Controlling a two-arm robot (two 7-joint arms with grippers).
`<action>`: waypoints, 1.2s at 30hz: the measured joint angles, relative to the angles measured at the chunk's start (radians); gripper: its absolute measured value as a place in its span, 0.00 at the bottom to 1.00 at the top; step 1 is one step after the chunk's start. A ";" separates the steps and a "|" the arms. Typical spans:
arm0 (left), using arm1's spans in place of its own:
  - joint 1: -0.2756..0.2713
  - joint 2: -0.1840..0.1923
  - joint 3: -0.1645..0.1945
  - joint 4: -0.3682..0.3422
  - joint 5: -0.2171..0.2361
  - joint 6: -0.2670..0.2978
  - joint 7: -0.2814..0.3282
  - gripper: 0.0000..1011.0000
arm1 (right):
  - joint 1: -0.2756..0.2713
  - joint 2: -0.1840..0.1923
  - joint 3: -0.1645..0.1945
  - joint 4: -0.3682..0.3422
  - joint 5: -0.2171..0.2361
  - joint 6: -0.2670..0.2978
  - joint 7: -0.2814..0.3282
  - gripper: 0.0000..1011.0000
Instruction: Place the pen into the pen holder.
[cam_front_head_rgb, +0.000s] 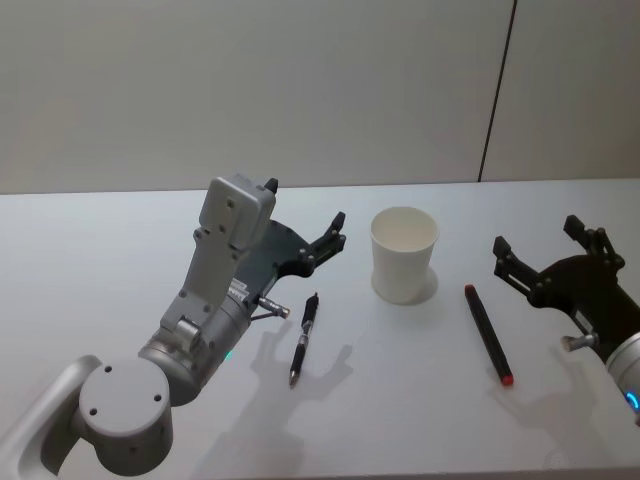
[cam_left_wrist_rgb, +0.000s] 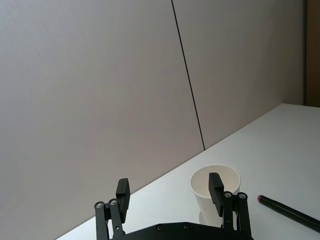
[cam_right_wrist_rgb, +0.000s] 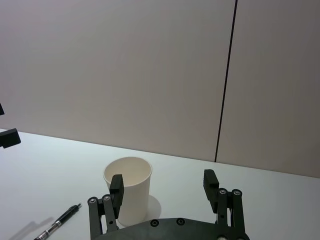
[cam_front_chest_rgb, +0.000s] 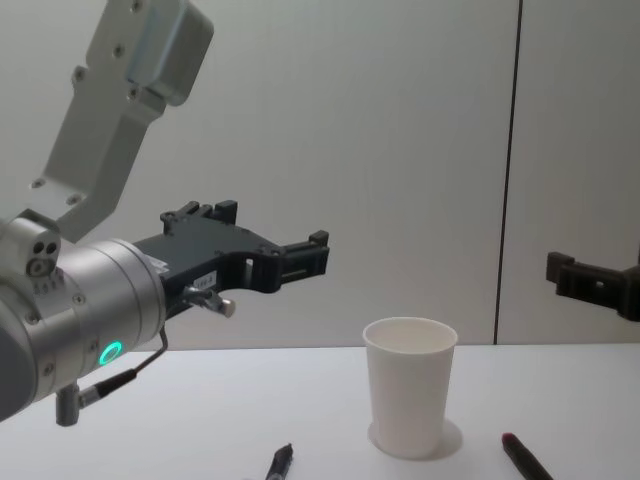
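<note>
The pen holder (cam_front_head_rgb: 404, 255), a white paper cup, was seen upright and empty near the middle of the bench (cam_front_head_rgb: 120, 240). A black pen (cam_front_head_rgb: 304, 338) lay flat on the robot's left of it. A dark, red-tipped marker (cam_front_head_rgb: 488, 333) lay flat on its right. Both were apart from the cup.

The left gripper (cam_front_head_rgb: 335, 235) was held above the bench with its fingers spread wide and nothing between them, aimed toward the cup, with the black pen just below and beside it. The right gripper (cam_front_head_rgb: 537, 238) was likewise held wide and empty beyond the marker.

Several failures were judged likely:
- With two candidates on the bench, the wrong one could be taken.
- A thin pen lying flat could be rolled aside or missed if the fingers were closed too high, or the bench could be struck if they were lowered too far.
- The light, empty cup could be tipped by a passing finger, or by a pen released at a slant against its rim.
</note>
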 joint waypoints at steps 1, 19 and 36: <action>0.000 0.000 0.000 0.000 0.000 0.000 0.000 0.99 | 0.000 -0.001 0.000 0.000 -0.001 0.000 -0.001 0.99; 0.000 0.000 0.000 0.000 0.000 0.000 0.000 0.99 | 0.021 -0.080 -0.045 -0.012 -0.118 0.174 -0.138 0.99; 0.000 0.000 0.000 0.000 0.000 0.000 0.000 0.99 | 0.122 -0.157 -0.058 0.074 -0.207 0.415 -0.162 0.99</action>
